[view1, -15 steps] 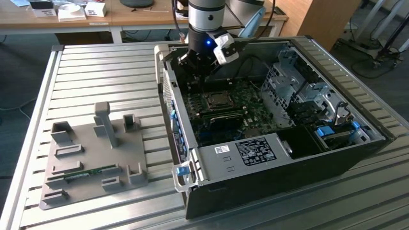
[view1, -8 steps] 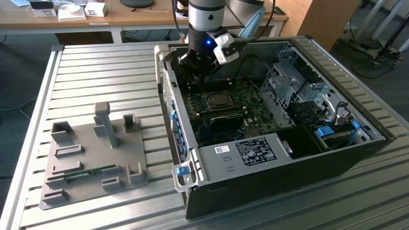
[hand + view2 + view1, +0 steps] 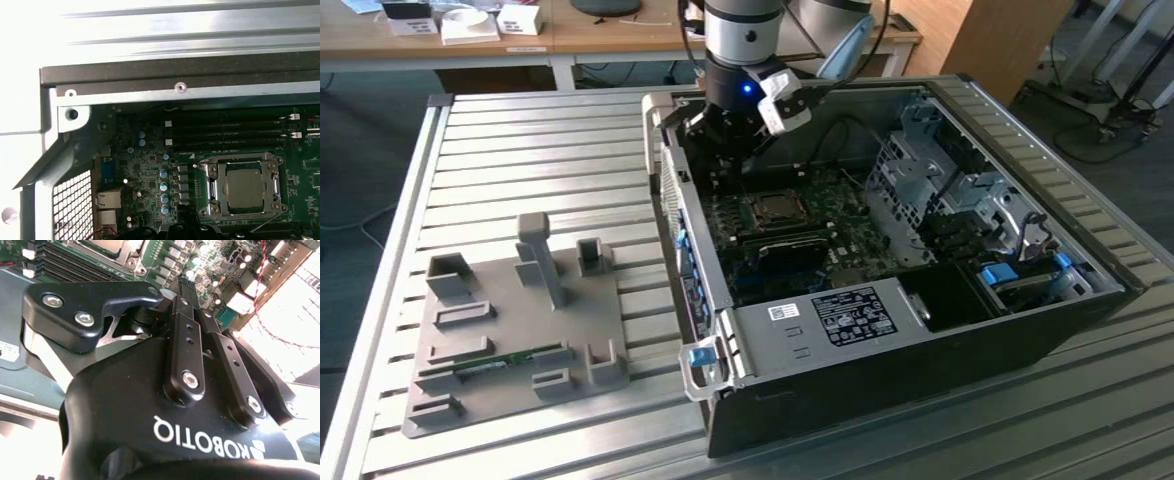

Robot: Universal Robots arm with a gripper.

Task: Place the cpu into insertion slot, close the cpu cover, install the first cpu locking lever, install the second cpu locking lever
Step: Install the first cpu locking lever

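Observation:
In the first wrist view the cpu (image 3: 245, 187), a silver-grey square, lies in the insertion slot (image 3: 212, 187) on the green board. The cpu cover (image 3: 244, 162) lies flat around it as a metal frame. A thin lever rod (image 3: 265, 225) slants away from one corner. In the exterior view the socket with the cpu (image 3: 774, 210) sits mid-board inside the open computer case (image 3: 961, 350). My gripper (image 3: 720, 140) hangs over the far end of the board, apart from the socket. In the second wrist view the gripper (image 3: 186, 286) is shut with nothing between its fingers (image 3: 182, 330).
Black memory slots (image 3: 225, 132) run beside the socket, with capacitors (image 3: 163, 186) and rear ports (image 3: 107, 200) near the case wall. Drive cages (image 3: 947, 190) fill the case at the exterior view's right. A grey fixture plate (image 3: 507, 330) with a memory stick lies on the slatted table (image 3: 520, 150).

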